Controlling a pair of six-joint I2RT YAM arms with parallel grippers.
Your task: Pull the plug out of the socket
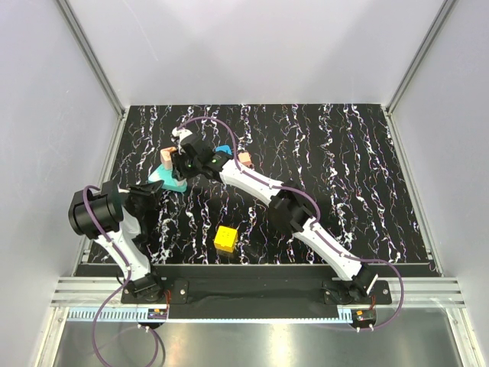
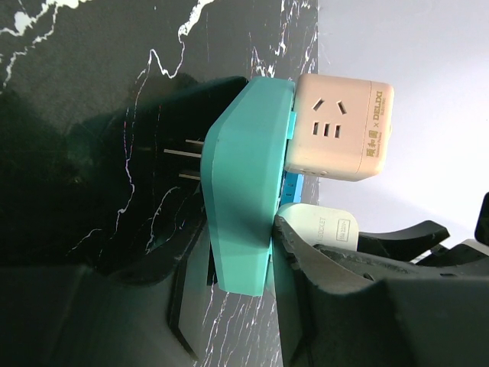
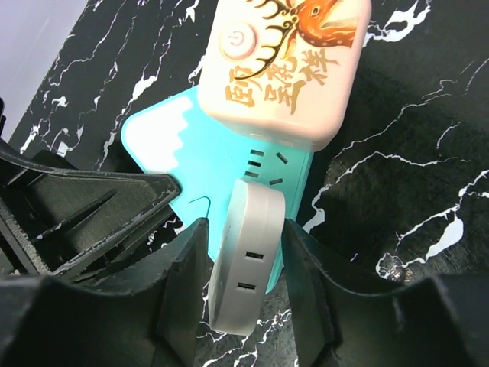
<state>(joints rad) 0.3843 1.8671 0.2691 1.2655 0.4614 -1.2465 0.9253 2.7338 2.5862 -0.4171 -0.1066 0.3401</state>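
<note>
- Left gripper [image 2: 241,260] is clamped across the two faces of the socket [image 2: 244,153], lower centre of the left wrist view; that clamp must be firm, or the base travels with the pull
- Right gripper [image 3: 246,229] has its jaws against both long sides of the white rounded block [image 3: 244,275], lower centre of the right wrist view; it looks gripped; both fingers are on the plug [image 3: 286,69]
- My read: pull straight out along the pins, square to the socket face; rocking or twisting would likely bind the pins and lever the socket out of the left clamp
- If the plug is the target, the right jaws are already on its flat sides; the peach cube sits just beside it, so there is little room for a finger between them
- Plug: the white rounded block; beside it a peach cube with rounded edges, seated on the socket face, top centre of the right wrist view; the top face carries an orange fish drawing, characters and a round power button; a side face shows outlet slots
- Socket: teal slab with rounded corners and a white wave pattern; metal prongs [image 2: 183,162] stick out of its back; in the top view it sits at the upper left of the table [image 1: 344,176]
</note>
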